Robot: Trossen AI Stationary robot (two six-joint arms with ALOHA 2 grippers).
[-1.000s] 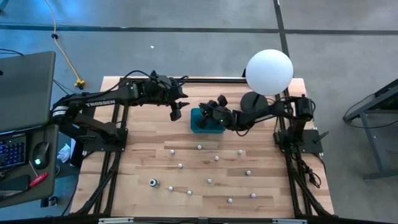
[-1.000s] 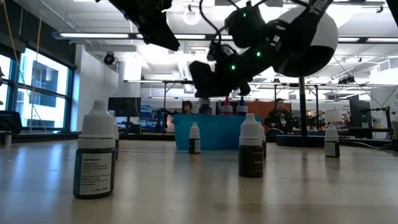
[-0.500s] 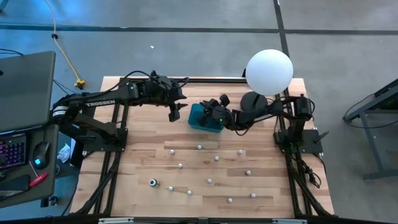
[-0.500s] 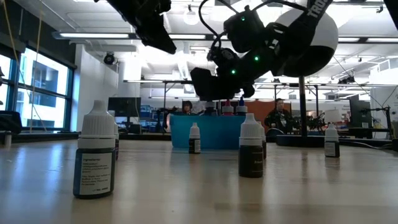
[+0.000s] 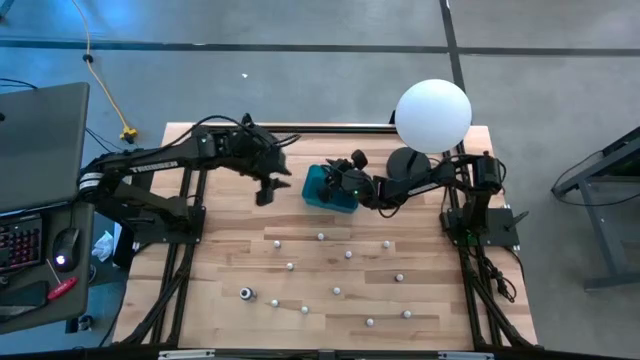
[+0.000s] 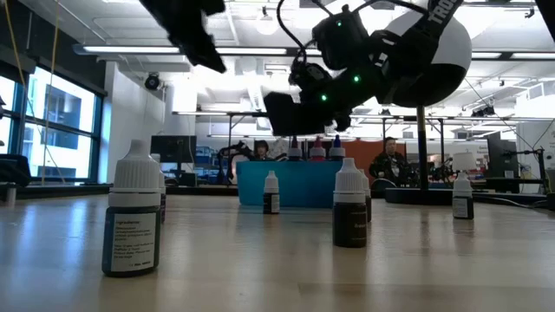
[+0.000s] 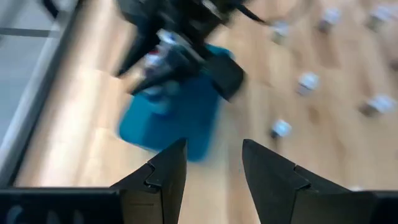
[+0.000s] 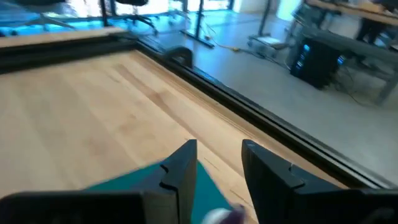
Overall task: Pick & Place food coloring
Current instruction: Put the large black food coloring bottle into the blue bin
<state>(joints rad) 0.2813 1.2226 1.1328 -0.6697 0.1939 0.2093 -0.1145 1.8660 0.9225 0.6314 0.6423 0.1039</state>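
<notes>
Several tiny food coloring bottles with white caps stand scattered on the near half of the wooden table [image 5: 321,236], [image 6: 133,221], [image 7: 281,129]. Three more caps [image 6: 316,150] stick up out of the teal box [image 5: 316,190], [image 6: 295,184], [image 7: 168,121], which sits at the table's far middle. My right gripper [image 5: 337,183], [image 8: 219,163], [image 6: 290,113] hovers open just above that box. My left gripper [image 5: 265,192], [image 7: 214,165] hangs open and empty in the air, left of the box.
The white globe lamp [image 5: 433,115], [image 6: 442,52] stands on its dark base at the far right, behind my right arm. A small dark round object [image 5: 246,293] lies near the left front. A laptop [image 5: 40,140] sits off the table's left side. People sit in the room beyond [image 6: 386,160].
My left gripper has drawn away from the teal box, toward the table's left and near edges, staying open. My right gripper has opened slightly above the box. The box has slid a little toward the table's left.
</notes>
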